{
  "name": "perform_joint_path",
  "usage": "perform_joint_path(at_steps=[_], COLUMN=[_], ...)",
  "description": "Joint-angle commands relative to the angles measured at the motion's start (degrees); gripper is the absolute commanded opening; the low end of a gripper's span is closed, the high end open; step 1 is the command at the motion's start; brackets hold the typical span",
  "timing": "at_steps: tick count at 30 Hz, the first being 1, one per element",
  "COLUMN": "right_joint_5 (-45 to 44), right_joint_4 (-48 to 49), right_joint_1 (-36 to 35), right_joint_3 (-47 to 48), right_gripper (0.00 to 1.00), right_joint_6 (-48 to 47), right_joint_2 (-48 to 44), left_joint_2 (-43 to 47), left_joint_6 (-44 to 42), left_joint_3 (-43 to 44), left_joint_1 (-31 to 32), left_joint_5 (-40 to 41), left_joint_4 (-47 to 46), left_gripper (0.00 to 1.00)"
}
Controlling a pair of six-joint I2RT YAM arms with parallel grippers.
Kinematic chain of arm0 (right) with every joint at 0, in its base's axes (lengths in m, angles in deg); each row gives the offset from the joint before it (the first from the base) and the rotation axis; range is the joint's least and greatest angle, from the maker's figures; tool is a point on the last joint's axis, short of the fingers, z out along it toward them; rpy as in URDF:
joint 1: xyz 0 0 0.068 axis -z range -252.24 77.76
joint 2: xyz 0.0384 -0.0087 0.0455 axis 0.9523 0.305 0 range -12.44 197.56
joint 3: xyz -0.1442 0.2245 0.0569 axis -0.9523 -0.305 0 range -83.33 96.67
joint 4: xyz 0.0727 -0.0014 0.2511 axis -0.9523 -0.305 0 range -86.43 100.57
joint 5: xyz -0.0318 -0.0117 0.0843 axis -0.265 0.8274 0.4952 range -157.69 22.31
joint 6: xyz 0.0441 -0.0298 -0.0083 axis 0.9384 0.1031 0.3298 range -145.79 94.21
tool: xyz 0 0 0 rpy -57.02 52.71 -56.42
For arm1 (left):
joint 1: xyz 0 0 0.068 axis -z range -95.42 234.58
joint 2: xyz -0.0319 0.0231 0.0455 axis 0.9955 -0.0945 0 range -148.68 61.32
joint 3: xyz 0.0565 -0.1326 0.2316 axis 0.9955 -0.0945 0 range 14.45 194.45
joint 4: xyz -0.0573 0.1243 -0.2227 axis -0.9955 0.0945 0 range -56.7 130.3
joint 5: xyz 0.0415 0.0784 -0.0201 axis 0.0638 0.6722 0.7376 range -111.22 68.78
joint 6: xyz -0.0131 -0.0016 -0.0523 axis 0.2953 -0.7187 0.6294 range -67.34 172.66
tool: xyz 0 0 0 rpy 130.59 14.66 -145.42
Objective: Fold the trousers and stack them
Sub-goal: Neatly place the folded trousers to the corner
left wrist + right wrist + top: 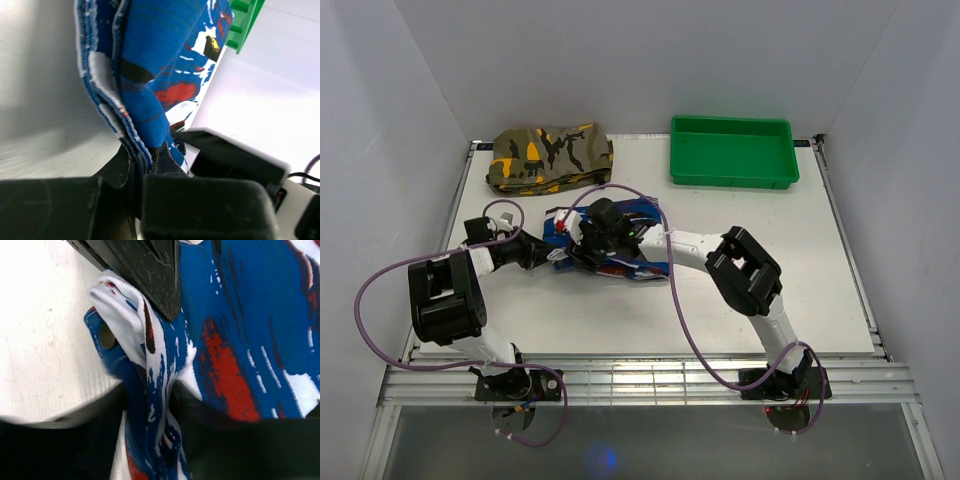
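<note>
The trousers (638, 262) are a bunched royal-blue print with white, red and black streaks, lying mid-table. My left gripper (556, 256) is shut on their left edge; the left wrist view shows the layered hem (131, 134) pinched between its fingers (170, 160). My right gripper (592, 232) is opening at the top of the bundle; the right wrist view shows a fold of cloth (160, 405) between its fingers (100, 420). The other arm's black finger tip (155, 280) lies over the cloth there. Most of the trousers is hidden under both grippers.
A folded olive-brown camouflage garment (550, 155) lies at the back left. A green tray (732, 150) stands at the back right; its rim shows in the left wrist view (245, 25). White walls enclose the table on three sides.
</note>
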Motion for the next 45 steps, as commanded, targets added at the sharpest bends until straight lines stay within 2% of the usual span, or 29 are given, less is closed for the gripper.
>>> perform_joint_path(at_steps=[1, 2, 3, 6, 7, 8, 13, 17, 24, 30, 32, 33, 34, 37, 40, 45], right_joint_5=[-0.43, 0.26, 1.14, 5.79, 10.68, 10.73, 14.76, 18.98, 24.70, 23.91, 23.65, 23.65, 23.82, 24.18, 23.92, 20.84], right_joint_4=[3.45, 3.02, 2.40, -1.28, -1.64, -1.65, 0.63, 10.55, 23.56, 29.02, 29.12, 28.77, 28.33, 25.52, 20.35, 9.79], right_joint_1=[0.28, 2.29, 3.52, 9.85, 17.52, 17.60, 27.69, 30.34, 30.96, 30.52, 30.08, 29.82, 29.12, 27.89, 27.01, 26.83], right_joint_3=[2.81, -0.25, -1.84, -9.64, -18.47, -18.56, -37.34, -45.53, -47.47, -48.00, -47.13, -46.08, -45.37, -42.48, -38.97, -33.33], right_gripper=[0.58, 0.73, 0.77, 0.79, 0.80, 0.80, 0.80, 0.82, 0.82, 0.67, 0.59, 0.50, 0.31, 0.08, 0.08, 0.08], right_joint_6=[3.78, 6.66, 8.17, 15.20, 20.87, 22.93, 34.97, 43.85, 57.39, 61.53, 61.10, 60.74, 60.39, 58.03, 52.85, 41.86], right_joint_2=[-3.59, -6.65, -8.42, -15.53, -23.56, -23.64, -33.12, -32.09, -21.54, -18.72, -17.84, -17.58, -17.05, -17.92, -20.90, -25.66], left_joint_2=[1.78, 2.48, 3.27, 6.70, 9.40, 10.04, 10.75, 9.61, 7.15, 7.58, 7.41, 7.24, 7.06, 7.06, 8.81, 17.50], left_joint_6=[-2.23, -2.58, -2.67, -3.11, -3.28, -3.28, -3.72, -4.69, -6.89, -7.59, -7.59, -7.68, -8.20, -11.27, -21.27, -31.39], left_joint_3=[-0.55, -0.90, -1.51, -4.85, -7.56, -7.58, -8.29, -8.20, -5.04, -5.65, -5.91, -5.91, -5.74, -3.46, 0.40, 4.54], left_joint_1=[0.17, 0.00, -0.70, -1.41, -1.67, -1.67, -1.76, -1.76, -1.76, -1.76, -1.76, -1.76, -1.76, -1.85, -1.76, -1.76], left_joint_5=[-0.11, 0.95, 1.83, 5.17, 8.22, 8.25, 10.10, 10.63, 10.63, 11.50, 12.21, 12.21, 12.21, 10.63, 6.94, 9.82], left_joint_4=[0.83, 1.18, 0.93, 0.66, -0.21, -0.22, -0.39, 0.39, 4.00, 4.18, 3.92, 4.00, 4.17, 6.62, 12.31, 16.74], left_gripper=[0.00, 0.00, 0.00, 0.00, 0.00, 0.00, 0.00, 0.00, 0.00, 0.00, 0.00, 0.00, 0.00, 0.00, 0.00, 0.00])
